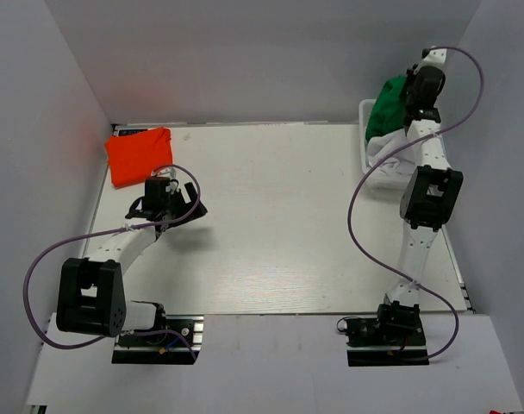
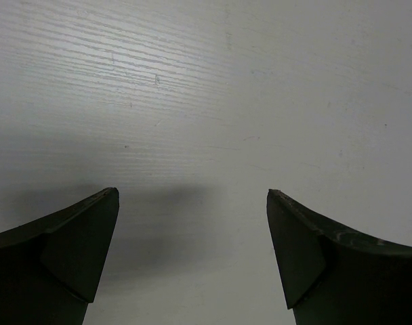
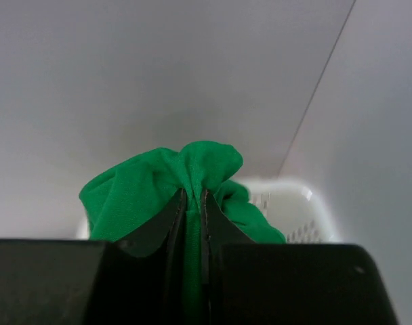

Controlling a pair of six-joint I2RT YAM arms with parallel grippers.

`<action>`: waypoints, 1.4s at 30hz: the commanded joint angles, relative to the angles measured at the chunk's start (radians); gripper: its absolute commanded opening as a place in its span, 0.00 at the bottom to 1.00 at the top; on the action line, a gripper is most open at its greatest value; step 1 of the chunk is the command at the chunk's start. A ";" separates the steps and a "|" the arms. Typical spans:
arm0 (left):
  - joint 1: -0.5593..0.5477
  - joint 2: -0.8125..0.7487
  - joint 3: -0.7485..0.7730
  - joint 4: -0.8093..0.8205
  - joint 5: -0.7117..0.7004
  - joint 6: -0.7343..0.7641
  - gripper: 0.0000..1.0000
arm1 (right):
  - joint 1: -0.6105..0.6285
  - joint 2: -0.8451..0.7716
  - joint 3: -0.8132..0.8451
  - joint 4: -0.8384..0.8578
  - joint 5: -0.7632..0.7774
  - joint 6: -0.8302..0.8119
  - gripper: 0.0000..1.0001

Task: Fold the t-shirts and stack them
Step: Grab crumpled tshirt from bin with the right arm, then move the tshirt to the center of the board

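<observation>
The green t-shirt (image 3: 135, 193) is gripped by the right end effector (image 3: 192, 198) over the basket (image 3: 297, 200) — soft, light cloth, judged likely to sag unless taken at the shoulders. The orange-red t-shirt (image 1: 139, 155) is laid folded far left; the left end effector (image 2: 192, 193) is held open.

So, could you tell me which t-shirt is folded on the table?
The orange-red t-shirt, flat at the far left; the green t-shirt is bunched in the right tool over the basket.
</observation>
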 commanded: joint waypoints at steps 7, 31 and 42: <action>0.004 -0.028 0.025 0.017 0.041 -0.003 1.00 | -0.006 -0.210 0.020 0.190 -0.046 0.014 0.00; 0.004 -0.356 -0.015 0.005 0.046 -0.069 1.00 | 0.400 -0.733 -0.323 -0.022 -0.934 0.183 0.00; -0.005 -0.415 -0.089 0.016 0.025 -0.126 1.00 | 0.411 -0.793 -1.136 0.285 -0.623 0.297 0.90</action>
